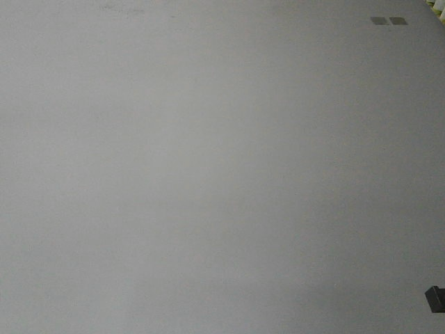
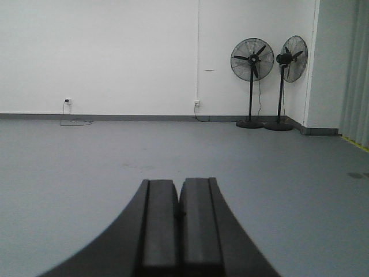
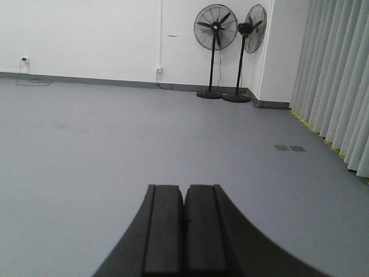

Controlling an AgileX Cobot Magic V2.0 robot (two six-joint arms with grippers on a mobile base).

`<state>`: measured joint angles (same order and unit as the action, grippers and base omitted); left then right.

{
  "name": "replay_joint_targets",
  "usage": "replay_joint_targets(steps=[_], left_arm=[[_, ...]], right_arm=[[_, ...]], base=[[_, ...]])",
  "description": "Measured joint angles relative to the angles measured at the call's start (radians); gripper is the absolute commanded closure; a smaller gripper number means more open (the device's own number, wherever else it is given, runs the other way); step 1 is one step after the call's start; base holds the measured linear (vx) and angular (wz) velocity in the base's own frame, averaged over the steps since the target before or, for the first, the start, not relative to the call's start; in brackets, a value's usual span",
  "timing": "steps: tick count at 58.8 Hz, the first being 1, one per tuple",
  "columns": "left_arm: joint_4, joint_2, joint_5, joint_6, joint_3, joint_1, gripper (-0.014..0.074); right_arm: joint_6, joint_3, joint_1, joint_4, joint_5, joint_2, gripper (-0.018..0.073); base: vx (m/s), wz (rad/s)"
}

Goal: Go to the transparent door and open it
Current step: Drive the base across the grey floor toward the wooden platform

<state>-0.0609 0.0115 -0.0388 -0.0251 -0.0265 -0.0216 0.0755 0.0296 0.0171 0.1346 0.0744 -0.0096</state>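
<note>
Mostly bare grey floor [image 3: 115,144], a white wall [image 2: 115,52] and two pedestal fans [image 3: 215,26]. The transparent door wasn't in any view, so I'd call this the drive-up step; next the base needed turning to find it. Left claw [image 2: 180,199] and right claw [image 3: 184,202] were both closed and empty.

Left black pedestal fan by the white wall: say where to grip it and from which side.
Grip the left black pedestal fan by its thin upright pole, between wire cage and round base: probably the only narrow part. Come from the grey floor side, since the white wall stands behind.
</note>
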Motion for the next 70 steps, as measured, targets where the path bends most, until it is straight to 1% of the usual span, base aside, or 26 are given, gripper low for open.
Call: replay_joint_targets(steps=[21,37,54,70], left_arm=[[0.0,0.0,0.0,0.0,0.0,0.0,0.0602],[0.0,0.0,0.0,0.0,0.0,0.0,0.0602],[0.0,0.0,0.0,0.0,0.0,0.0,0.0602],[0.0,0.0,-0.001,0.0,0.0,0.0,0.0602]], right_arm=[[0.0,0.0,0.0,0.0,0.0,0.0,0.0564],[0.0,0.0,0.0,0.0,0.0,0.0,0.0564],[0.0,0.0,0.0,0.0,0.0,0.0,0.0564],[0.0,0.0,0.0,0.0,0.0,0.0,0.0564]], base=[[0.05,0.0],[0.19,0.01],[0.36,0.07],[0.54,0.06]])
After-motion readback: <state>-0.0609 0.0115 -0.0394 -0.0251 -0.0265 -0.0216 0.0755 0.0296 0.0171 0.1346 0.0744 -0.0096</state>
